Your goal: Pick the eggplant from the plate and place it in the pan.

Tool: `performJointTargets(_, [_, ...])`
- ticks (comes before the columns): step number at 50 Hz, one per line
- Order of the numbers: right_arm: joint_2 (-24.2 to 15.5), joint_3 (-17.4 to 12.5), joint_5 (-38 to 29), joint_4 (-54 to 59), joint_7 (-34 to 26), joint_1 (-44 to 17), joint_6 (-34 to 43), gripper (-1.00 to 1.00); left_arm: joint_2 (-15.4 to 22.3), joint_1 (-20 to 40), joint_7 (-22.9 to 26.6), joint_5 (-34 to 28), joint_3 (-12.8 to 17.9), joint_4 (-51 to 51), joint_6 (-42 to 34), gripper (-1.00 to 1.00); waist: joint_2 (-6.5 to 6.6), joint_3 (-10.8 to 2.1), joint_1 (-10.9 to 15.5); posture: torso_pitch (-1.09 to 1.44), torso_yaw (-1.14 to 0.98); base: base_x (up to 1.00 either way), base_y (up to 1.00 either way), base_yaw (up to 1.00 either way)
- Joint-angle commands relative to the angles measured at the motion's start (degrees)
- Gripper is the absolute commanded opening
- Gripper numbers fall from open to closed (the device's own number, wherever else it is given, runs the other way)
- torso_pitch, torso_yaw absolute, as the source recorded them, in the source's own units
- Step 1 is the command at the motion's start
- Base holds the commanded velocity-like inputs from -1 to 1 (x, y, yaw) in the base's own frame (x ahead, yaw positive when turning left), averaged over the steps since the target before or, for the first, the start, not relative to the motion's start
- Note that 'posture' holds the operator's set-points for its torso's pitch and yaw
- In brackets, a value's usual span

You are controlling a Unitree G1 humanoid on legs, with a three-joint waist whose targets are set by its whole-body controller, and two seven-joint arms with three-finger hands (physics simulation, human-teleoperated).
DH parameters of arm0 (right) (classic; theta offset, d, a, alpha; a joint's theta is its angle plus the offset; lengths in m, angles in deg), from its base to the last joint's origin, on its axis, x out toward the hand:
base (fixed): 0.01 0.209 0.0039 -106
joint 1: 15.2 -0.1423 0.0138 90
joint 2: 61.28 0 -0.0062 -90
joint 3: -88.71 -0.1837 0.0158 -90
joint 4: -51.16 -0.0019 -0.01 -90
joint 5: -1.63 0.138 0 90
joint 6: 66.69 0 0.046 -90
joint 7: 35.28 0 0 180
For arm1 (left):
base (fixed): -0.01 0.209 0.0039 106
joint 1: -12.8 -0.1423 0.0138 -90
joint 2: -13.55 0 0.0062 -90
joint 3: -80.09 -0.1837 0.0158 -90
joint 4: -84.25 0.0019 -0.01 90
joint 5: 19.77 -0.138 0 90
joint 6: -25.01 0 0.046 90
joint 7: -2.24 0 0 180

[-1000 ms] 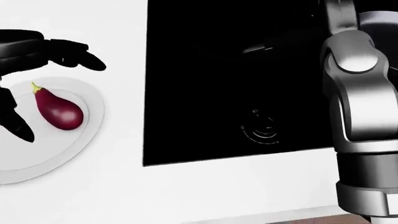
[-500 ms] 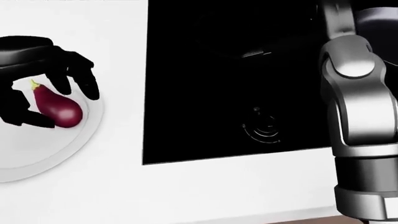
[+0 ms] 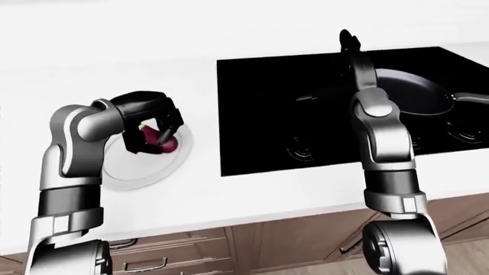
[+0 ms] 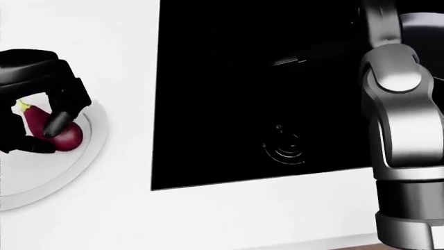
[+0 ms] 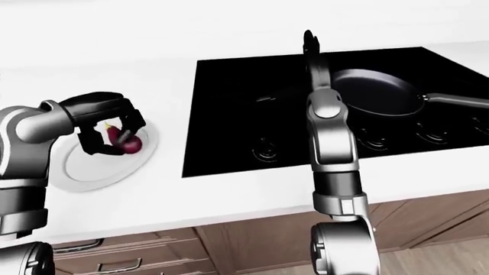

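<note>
Eggplant (image 4: 61,136) lay on the white plate (image 4: 83,156) at the left of the table (image 4: 229,213); my left hand (image 4: 43,112) had closed its fingers round it. My right hand (image 5: 309,40) reached above the stove (image 5: 252,97), beside the pan (image 5: 374,91); its grip I couldn't tell.

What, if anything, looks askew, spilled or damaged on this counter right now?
Nothing stands out. The eggplant lies on the plate with the left hand closed round it, and the pan sits flat on the stove, empty.
</note>
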Motion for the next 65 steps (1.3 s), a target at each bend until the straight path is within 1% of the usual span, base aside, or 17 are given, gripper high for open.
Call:
performJointTargets(1, [-0.6, -0.4, 0.0, -1.7, 0.4, -2.1, -2.3, 1.0, 0.9, 1.4, -1.1, -0.5, 0.7, -0.5, 0.0, -0.98, -0.02, -1.43, 0.1, 0.0, 0.0, 0.0, 0.0, 0.0])
performJointTargets(7, [-0.6, -0.3, 0.2, -2.7, 0.8, -2.0, -1.7, 1.0, 1.6, 3.7, -1.1, 0.2, 0.9, 0.3, -0.4, -0.99, 0.07, -1.46, 0.1, 0.0, 0.0, 0.0, 0.0, 0.0])
performJointTargets(13, [-0.6, -0.5, 0.5, -1.8, 1.1, -1.9, -2.7, 1.0, 3.6, 13.0, 3.9, 3.3, 0.6, 0.1, -5.3, -0.98, -0.22, -1.15, 0.1, 0.0, 0.0, 0.0, 0.0, 0.0])
performJointTargets(14, [-1.3, -0.7, 0.6, -2.7, 0.6, -3.2, -1.1, 1.0, 5.3, 19.9, 7.1, 4.6, 0.7, 1.5, -8.1, -0.98, -0.32, -1.06, 0.1, 0.0, 0.0, 0.0, 0.0, 0.0])
performJointTargets(15, [-1.5, -0.6, 0.7, -3.0, 0.5, -3.9, -0.4, 1.0, 5.9, 21.9, 7.5, 5.0, 0.4, 2.6, -8.2, -0.98, -0.42, -1.03, 0.1, 0.0, 0.0, 0.0, 0.0, 0.0])
performJointTargets(20, [-1.7, -0.8, 1.0, -2.9, 0.5, -4.4, -0.5, 1.0, 7.1, 24.8, 8.1, 5.6, -0.1, 4.1, -8.5, -0.98, -0.54, -0.2, 0.2, 0.0, 0.0, 0.0, 0.0, 0.0])
performJointTargets(25, [-2.2, -0.8, 1.3, -4.9, 0.1, -4.9, 1.6, 1.0, 6.8, 29.3, 9.4, 6.3, -0.5, 5.2, -10.9, -0.98, -0.36, -0.46, 0.3, 0.0, 0.0, 0.0, 0.0, 0.0])
performJointTargets(44, [-3.1, -1.2, 3.5, -5.6, 0.4, -6.2, 2.0, 1.0, 4.6, 34.2, 8.3, 6.7, -1.9, 7.2, -12.5, -0.98, -1.1, -0.03, 0.3, 0.0, 0.0, 0.0, 0.0, 0.0])
performJointTargets(46, [-3.3, -1.3, 3.3, -5.3, 0.4, -6.0, 1.6, 1.0, 4.6, 34.6, 8.2, 6.5, -1.9, 7.6, -12.5, -0.98, -0.08, -1.22, 0.1, 0.0, 0.0, 0.0, -0.08, 0.0])
performJointTargets(52, [-3.1, -1.0, 2.9, -5.9, 0.2, -5.9, 1.6, 1.0, 4.5, 35.7, 7.9, 6.0, -2.2, 8.4, -12.1, -0.98, 1.17, -0.63, 0.0, 0.0, 0.0, 0.0, -0.16, 0.0])
performJointTargets(57, [-2.9, -0.9, 2.7, -6.3, -0.1, -5.3, 1.4, 1.0, 4.5, 35.1, 7.7, 5.8, -2.0, 8.4, -12.1, -0.98, -0.68, 0.46, -0.1, 0.0, 0.0, 0.0, -0.29, 0.0])
performJointTargets(58, [-2.9, -0.9, 2.7, -6.1, -0.2, -5.4, 1.3, 1.0, 4.5, 35.0, 7.9, 5.8, -2.0, 8.3, -12.3, -0.98, -1.77, 0.2, 0.0, 0.0, 0.0, 0.0, -0.29, 0.0])
performJointTargets(59, [-2.8, -1.0, 2.6, -6.1, -0.2, -5.6, 1.5, 1.0, 4.5, 35.0, 8.0, 5.8, -2.1, 8.2, -12.1, -0.98, -4.09, -0.65, -0.1, 0.0, 0.0, 0.0, -0.29, 0.0])
performJointTargets(60, [-2.8, -0.9, 2.6, -6.1, -0.3, -5.6, 1.5, 1.0, 4.4, 35.1, 7.8, 5.7, -2.1, 8.5, -12.0, -0.98, -4.07, -0.43, 0.1, 0.0, 0.0, 0.0, -0.3, 0.0])
performJointTargets(61, [-2.7, -0.9, 2.6, -6.4, -0.3, -5.4, 1.4, 1.0, 4.3, 35.2, 7.6, 5.7, -2.1, 8.6, -11.9, -0.98, -3.01, -0.01, 0.1, 0.0, 0.0, 0.0, -0.23, 0.0])
performJointTargets(62, [-2.7, -0.9, 2.6, -6.5, -0.3, -5.3, 1.4, 1.0, 4.3, 35.3, 8.0, 5.7, -2.1, 8.1, -12.3, -0.98, -3.18, -0.29, 0.2, 0.0, 0.0, 0.0, -0.23, 0.0])
performJointTargets(65, [-2.7, -0.9, 2.4, -7.4, -0.5, -5.1, 2.2, 1.0, 4.3, 35.4, 8.2, 6.0, -2.0, 7.9, -12.4, -0.98, -1.9, -0.4, 0.6, 0.0, 0.0, 0.0, -0.22, 0.0])
